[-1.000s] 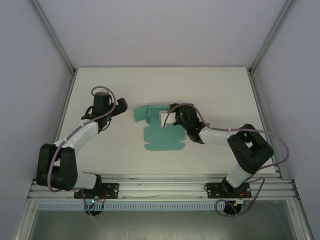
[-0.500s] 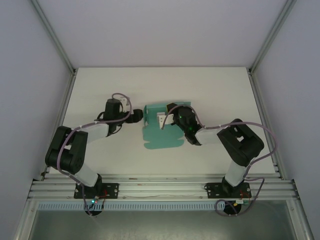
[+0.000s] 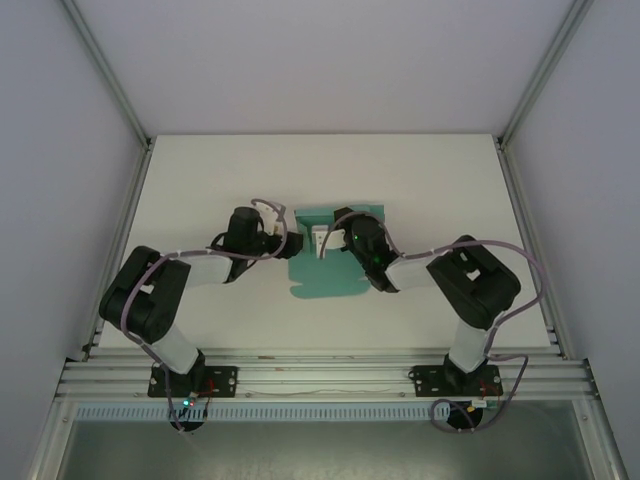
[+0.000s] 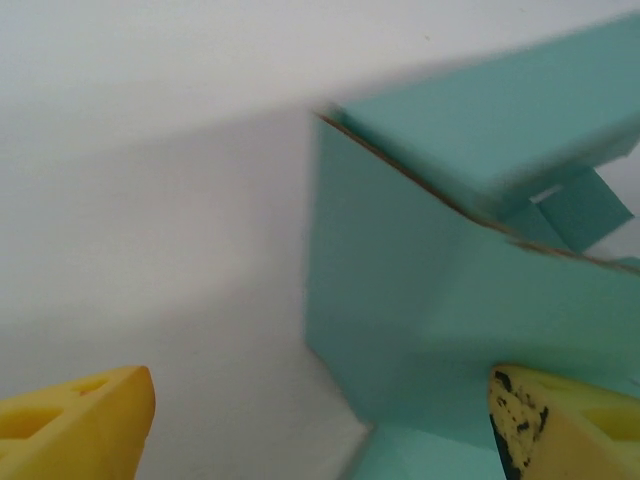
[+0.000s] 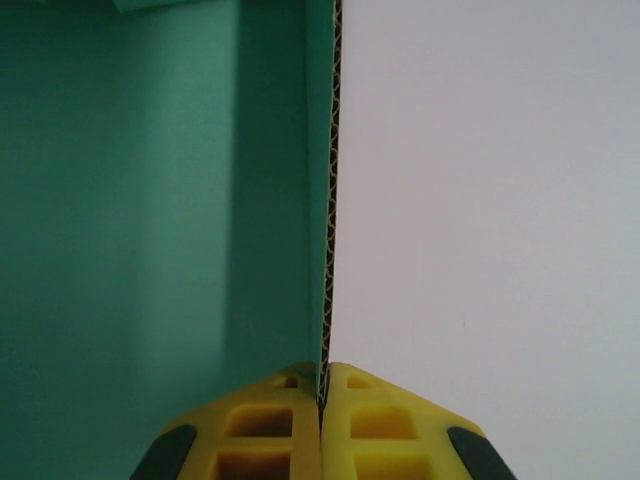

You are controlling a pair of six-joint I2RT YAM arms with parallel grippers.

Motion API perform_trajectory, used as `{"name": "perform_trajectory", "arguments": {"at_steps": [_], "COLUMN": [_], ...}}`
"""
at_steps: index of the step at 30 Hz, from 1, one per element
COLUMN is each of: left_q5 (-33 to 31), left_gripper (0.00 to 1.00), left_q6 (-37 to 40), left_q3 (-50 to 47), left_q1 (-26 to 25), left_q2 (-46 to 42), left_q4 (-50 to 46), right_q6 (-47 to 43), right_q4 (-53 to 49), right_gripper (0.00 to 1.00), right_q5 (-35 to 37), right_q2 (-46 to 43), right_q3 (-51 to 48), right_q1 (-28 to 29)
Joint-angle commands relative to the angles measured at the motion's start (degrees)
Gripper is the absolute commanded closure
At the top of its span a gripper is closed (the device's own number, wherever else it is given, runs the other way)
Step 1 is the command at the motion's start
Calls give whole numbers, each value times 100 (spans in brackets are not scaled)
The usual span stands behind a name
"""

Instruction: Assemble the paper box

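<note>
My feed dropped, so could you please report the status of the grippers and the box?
Right gripper shut on a panel edge of the paper box. Left gripper open beside a raised flap. No obstruction seen.

Right hand [image 5: 322,400] clamped on paper box [image 5: 150,200].

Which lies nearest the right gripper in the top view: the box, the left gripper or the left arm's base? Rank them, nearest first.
1. The box: pinched by the right gripper, so touching it.
2. The left gripper: just to its left, at the box's left edge.
3. The left arm's base: bottom left of the view, well away.
</note>
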Motion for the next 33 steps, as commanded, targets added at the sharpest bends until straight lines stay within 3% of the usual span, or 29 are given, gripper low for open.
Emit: {"name": "perform_trajectory", "arguments": {"at_steps": [1, 4, 7, 12, 15, 17, 22, 27, 30, 33], "left_q5": [7, -204, -427, -356, -1344, -2069, -3028, -2705, -2216, -1110], "left_gripper": [13, 14, 21, 17, 0, 0, 0, 0, 0, 0], "left_q6": [424, 417, 415, 267, -196, -511, -1709, -2558, -1968, -1655], "left_q3": [36, 112, 288, 61, -383, -495, -521, -666, -500, -374], "left_q1": [-200, -203, -203, -201, -201, -170, 172, 1239, 1311, 1305], "left_q2": [153, 225, 289, -40, -542, -920, -1955, -2214, -1850, -1345], "left_q4": [-10, 56, 26, 34, 147, -115, -1072, -1412, -1416, -1066], "right_q6": [245, 409, 231, 268, 115, -78, -303, -324, -268, -115], "right_q4": [467, 166, -4, -217, 286, 371, 841, 865, 808, 819], "right_gripper": [100, 100, 100, 100, 100, 100, 100, 100, 100, 100], "right_q5": [566, 361, -28, 189, 156, -43, -83, -67, -73, 6], "right_q2": [129, -66, -185, -77, 44, 45, 203, 326, 353, 361], "right_q3": [302, 212, -14, 42, 21, -12, 53, 105, 147, 221], "right_q1": [95, 104, 98, 91, 75, 59, 43, 31, 33, 38]}}
